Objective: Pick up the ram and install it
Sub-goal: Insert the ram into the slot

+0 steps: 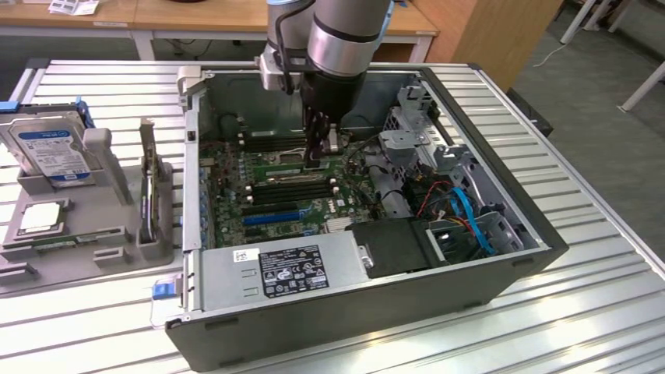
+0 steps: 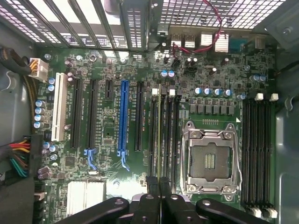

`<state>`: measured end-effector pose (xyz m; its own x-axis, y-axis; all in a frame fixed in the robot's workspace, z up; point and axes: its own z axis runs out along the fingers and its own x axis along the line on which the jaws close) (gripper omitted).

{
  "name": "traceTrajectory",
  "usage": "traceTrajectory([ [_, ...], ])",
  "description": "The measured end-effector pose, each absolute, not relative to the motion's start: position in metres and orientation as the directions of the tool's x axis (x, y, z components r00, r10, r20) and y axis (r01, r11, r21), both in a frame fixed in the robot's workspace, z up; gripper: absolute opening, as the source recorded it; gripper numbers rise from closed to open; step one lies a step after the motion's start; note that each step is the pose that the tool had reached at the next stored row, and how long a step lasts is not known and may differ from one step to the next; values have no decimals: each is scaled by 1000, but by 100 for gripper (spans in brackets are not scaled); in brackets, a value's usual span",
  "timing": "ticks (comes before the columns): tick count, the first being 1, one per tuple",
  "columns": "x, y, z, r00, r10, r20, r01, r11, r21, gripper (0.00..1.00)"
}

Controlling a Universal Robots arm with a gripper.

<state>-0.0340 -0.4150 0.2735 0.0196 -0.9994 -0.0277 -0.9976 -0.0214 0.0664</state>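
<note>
While the grey robot arm (image 1: pixel 341 43) reaches down into the open dark-grey metal computer case (image 1: pixel 343 319), its black hand (image 1: pixel 320 158) hangs low over the green motherboard (image 2: pixel 107 70). Seen from the wrist, the two fingers (image 2: pixel 153 183) are drawn close together, pinching the near end of the ram (image 2: pixel 160 135), a long, thin green circuit-board stick viewed edge-on. The stick lies along one of the black plastic memory slots (image 2: pixel 167 135) just beside the square silver metal CPU socket (image 2: pixel 211 161). It is in line with that slot and runs toward the white end latches (image 2: pixel 155 92). Whether it is pressed fully home cannot be told.

A second bank of black slots (image 2: pixel 256 149) runs along the socket's other side. A long blue expansion slot (image 2: pixel 124 116) and a white expansion slot (image 2: pixel 58 112) stand parallel to the ram, further off across the board. A ribbed silver heatsink (image 2: pixel 86 193) sits near the blue slot's end.

In the exterior view the case lies on its side on a slatted aluminium desk (image 1: pixel 592 312), with its silver power supply box (image 1: pixel 280 269), marked by a black label, toward the front wall. On the desk to the exterior view's left of the case sits a grey plastic tray (image 1: pixel 73 274). It carries an upright silver hard drive with a blue-and-white label (image 1: pixel 47 148) and a square silver CPU chip (image 1: pixel 40 218) lying flat, both well apart from the hand.
</note>
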Motion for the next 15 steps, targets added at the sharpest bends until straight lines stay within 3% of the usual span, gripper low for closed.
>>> traceTrajectory([
  [15,-34,-415,269,20,-999,-28,-998,-21,65,12],
])
